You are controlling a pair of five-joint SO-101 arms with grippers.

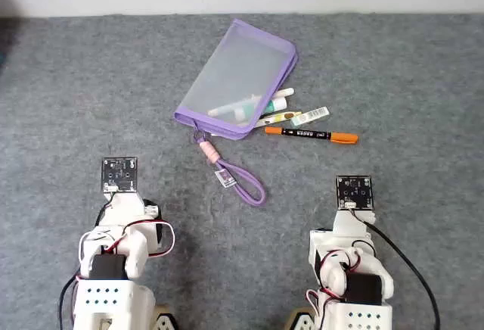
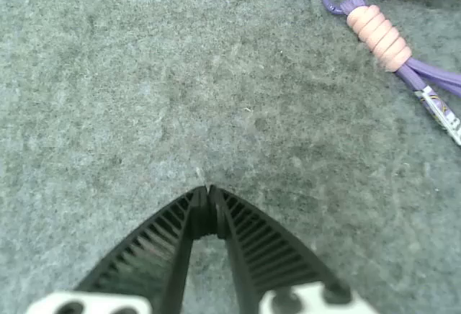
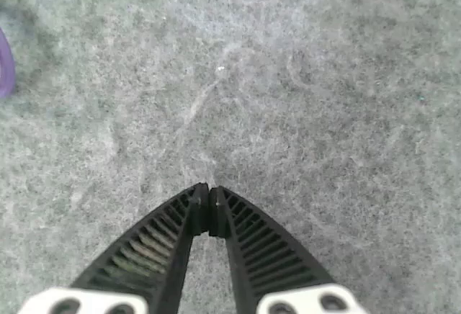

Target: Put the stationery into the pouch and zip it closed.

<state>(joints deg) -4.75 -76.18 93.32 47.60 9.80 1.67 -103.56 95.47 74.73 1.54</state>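
Pouch (image 1: pixel 238 80) lies with pens (image 1: pixel 281 104) poking out (left hand (image 2: pixel 208 188), right hand (image 3: pixel 209 186) clenched, empty).

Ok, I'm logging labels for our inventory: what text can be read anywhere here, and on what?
Orange-capped pen: white print on the black barrel, too small to read.
White pen: dark label marks, too small to read.
Strap tag: print blurred, unreadable.
No text is legible.

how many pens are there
5: two white ones half inside the pouch, a yellowish one and a printed white one at its mouth, an orange-tipped marker beside it. Others may be hidden inside.
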